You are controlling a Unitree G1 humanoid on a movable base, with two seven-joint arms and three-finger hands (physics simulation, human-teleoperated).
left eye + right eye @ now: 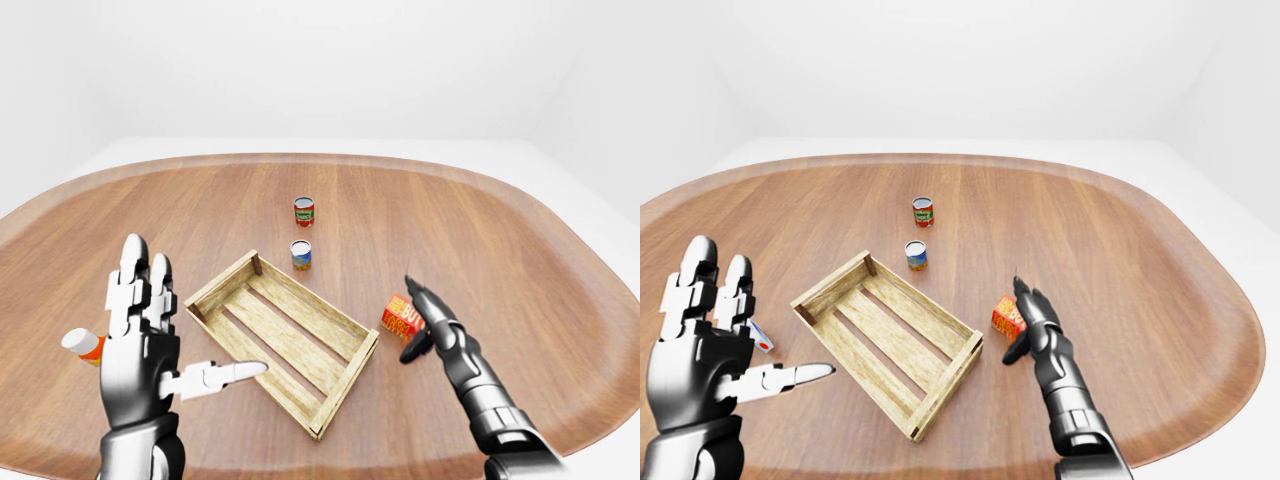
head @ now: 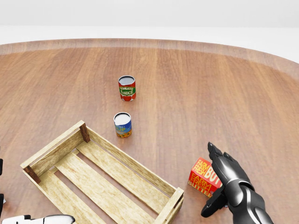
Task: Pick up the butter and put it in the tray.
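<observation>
The butter (image 2: 201, 176) is a red and orange box lying on the wooden table, just right of the wooden slatted tray (image 2: 100, 179). My right hand (image 2: 219, 179) is open right beside the box, fingers along its right side and thumb below it, not closed round it. My left hand (image 1: 160, 330) is open and raised at the lower left of the left-eye view, left of the tray and holding nothing. The tray holds nothing.
A tomato sauce can (image 2: 126, 88) and a second can (image 2: 123, 125) stand above the tray in the head view. A small orange bottle with a white cap (image 1: 84, 345) lies behind my left hand. The table's rounded edge (image 1: 590, 260) curves at the right.
</observation>
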